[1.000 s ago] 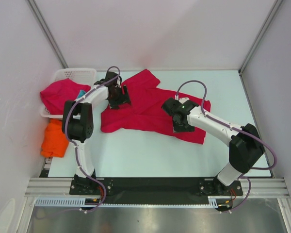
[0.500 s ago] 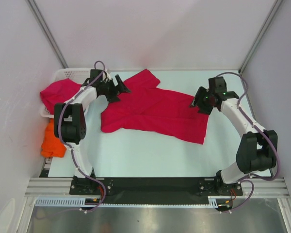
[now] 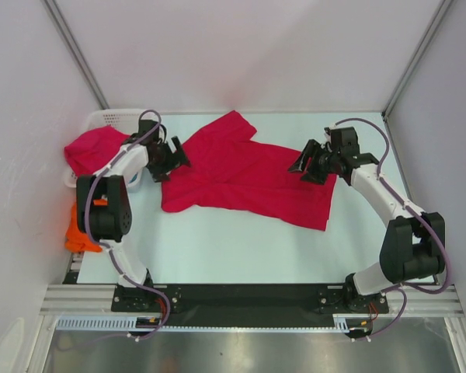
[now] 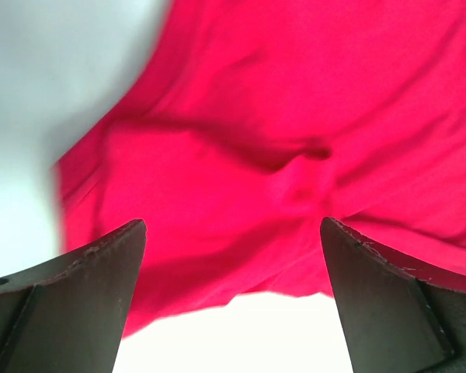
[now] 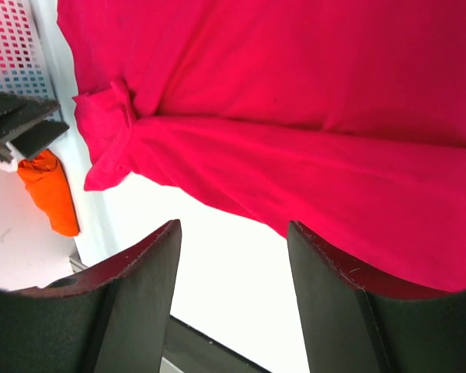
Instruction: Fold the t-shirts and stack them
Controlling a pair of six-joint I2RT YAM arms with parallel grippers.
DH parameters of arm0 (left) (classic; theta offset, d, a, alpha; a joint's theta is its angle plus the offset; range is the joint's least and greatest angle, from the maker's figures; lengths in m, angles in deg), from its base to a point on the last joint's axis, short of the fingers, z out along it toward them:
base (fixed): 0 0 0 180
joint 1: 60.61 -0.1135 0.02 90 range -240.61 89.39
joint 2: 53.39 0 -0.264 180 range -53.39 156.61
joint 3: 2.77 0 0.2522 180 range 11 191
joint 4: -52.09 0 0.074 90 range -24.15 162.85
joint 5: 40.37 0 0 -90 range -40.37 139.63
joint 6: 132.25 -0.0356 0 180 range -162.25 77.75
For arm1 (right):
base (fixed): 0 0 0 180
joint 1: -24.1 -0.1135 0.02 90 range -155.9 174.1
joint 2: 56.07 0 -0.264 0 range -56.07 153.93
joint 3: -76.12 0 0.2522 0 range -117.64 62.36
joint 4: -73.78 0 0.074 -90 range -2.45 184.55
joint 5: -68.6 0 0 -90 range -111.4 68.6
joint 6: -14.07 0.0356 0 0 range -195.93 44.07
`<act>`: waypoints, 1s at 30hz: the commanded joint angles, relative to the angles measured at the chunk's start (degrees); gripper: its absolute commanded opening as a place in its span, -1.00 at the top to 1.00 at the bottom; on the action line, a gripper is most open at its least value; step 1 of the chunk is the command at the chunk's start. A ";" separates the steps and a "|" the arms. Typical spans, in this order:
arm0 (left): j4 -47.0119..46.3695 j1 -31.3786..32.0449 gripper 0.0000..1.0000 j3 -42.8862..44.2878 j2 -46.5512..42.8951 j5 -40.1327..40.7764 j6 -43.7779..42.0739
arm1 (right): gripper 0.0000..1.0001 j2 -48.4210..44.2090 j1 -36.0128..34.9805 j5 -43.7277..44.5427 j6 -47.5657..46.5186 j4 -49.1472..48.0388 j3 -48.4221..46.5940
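Observation:
A crimson-red t-shirt (image 3: 245,175) lies spread and wrinkled on the middle of the table. It fills the left wrist view (image 4: 295,116) and the right wrist view (image 5: 295,101). My left gripper (image 3: 176,155) is open and empty at the shirt's left edge, its fingers (image 4: 70,295) just short of the hem. My right gripper (image 3: 304,165) is open and empty over the shirt's right part, with its fingers (image 5: 334,295) above the cloth. A second crimson t-shirt (image 3: 93,148) is heaped in the basket. An orange t-shirt (image 3: 81,231) lies at the left edge and shows in the right wrist view (image 5: 50,194). The teal t-shirt is hidden.
A white lattice basket (image 3: 120,118) stands at the back left corner; it also shows in the right wrist view (image 5: 15,39). White walls close the table at the back and sides. The arm bases stand on the black rail (image 3: 248,299) at the near edge.
My right gripper has lifted higher over the shirt's right part and moved toward the back. My left gripper has drawn back left, off the shirt to its left edge.

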 commanded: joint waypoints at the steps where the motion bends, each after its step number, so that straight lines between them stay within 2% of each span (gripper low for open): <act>1: 1.22 0.38 -0.99 -4.35 -7.13 8.55 -0.38 | -0.25 -4.14 -1.97 1.99 -1.89 1.09 -0.47; 8: -2.29 1.52 -0.99 -15.94 -9.68 9.96 1.64 | -0.26 -6.43 -5.31 6.13 -3.65 4.52 -1.34; 19: -5.46 5.73 -0.95 -26.05 -12.93 12.77 3.93 | -0.27 -9.51 -7.95 10.61 -4.88 8.12 -1.00; 22: -7.48 6.18 -0.65 -29.21 -14.24 11.11 4.89 | -0.27 -10.03 -8.13 10.88 -4.97 8.39 -0.82; 26: -10.55 6.18 0.52 -34.32 -17.06 7.68 6.30 | -0.27 -10.74 -8.13 10.96 -5.15 9.26 -1.78; 28: -11.52 6.18 0.65 -37.04 -18.12 6.45 7.09 | -0.27 -11.53 -8.13 11.23 -5.32 9.70 -2.66; 30: -12.40 6.27 0.91 -38.72 -20.31 5.40 7.53 | -0.27 -12.06 -8.13 11.49 -5.50 10.50 -3.27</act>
